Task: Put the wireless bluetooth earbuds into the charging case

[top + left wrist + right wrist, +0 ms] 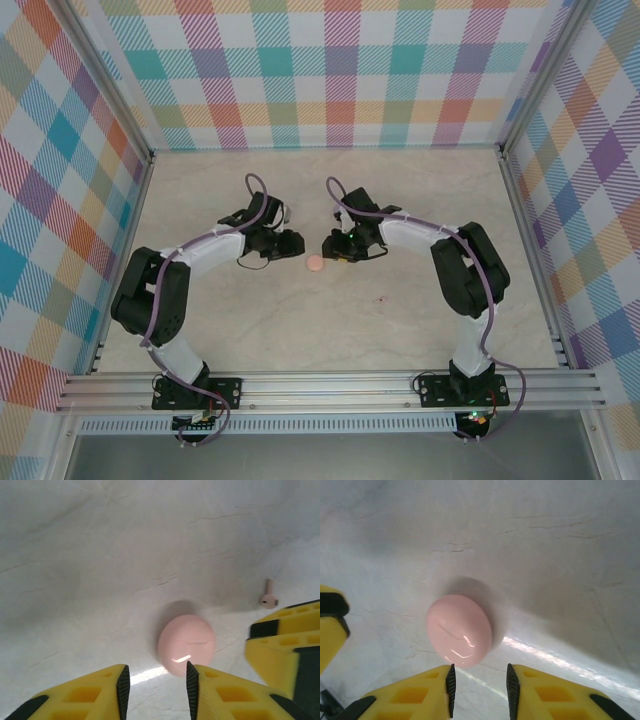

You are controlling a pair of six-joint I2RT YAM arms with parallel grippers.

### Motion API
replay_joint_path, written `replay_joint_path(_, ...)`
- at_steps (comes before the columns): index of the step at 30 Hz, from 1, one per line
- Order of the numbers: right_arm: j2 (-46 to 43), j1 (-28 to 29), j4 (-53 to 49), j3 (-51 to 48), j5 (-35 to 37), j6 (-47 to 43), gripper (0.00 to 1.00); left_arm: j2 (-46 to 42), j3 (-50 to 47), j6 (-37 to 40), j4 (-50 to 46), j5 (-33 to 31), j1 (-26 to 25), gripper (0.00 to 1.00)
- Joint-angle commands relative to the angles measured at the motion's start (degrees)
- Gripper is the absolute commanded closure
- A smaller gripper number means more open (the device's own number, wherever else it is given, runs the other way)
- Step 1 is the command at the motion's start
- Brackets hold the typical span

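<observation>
My left claw (pixel 156 674) and right claw (pixel 479 674), parted and empty, flank the charging case (pixel 459 630); 1 earbud (pixel 268 596) lies just right of the surface's (pixel 300 335) middle, nearer my right.

Bright, diffuse light; the pink charging case (pixel 459 630) looked slightly soft, with white glints on it, a faint shadow behind and a glare streak beside it

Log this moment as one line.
left gripper: open, empty | right gripper: open, empty | charging case: on table between both, looks closed | earbud: one seen loose on table
</observation>
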Motion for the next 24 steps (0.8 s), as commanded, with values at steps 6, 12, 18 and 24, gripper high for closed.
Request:
replay_joint_path(6, 3.7, 0.1, 5.2, 0.2, -5.8, 4.2, 0.65, 3.8, -1.4, -3.3, 6.0, 7.6, 1.0, 0.54)
replay_joint_path(12, 4.9, 0.1, 5.0, 0.6, -5.6, 4.5, 0.68, 5.2, -2.1, -4.3, 6.3, 8.2, 1.2, 0.54)
replay_joint_path(18, 5.7, 0.1, 5.0, 0.6, -5.7, 4.6, 0.71, 6.3, -3.4, -5.4, 8.0, 9.8, 1.2, 0.56)
replay_joint_path(24, 5.9, 0.1, 4.3, 0.6, -5.0, 4.5, 0.74, 6.6, -5.0, -7.0, 10.2, 11.2, 1.2, 0.57)
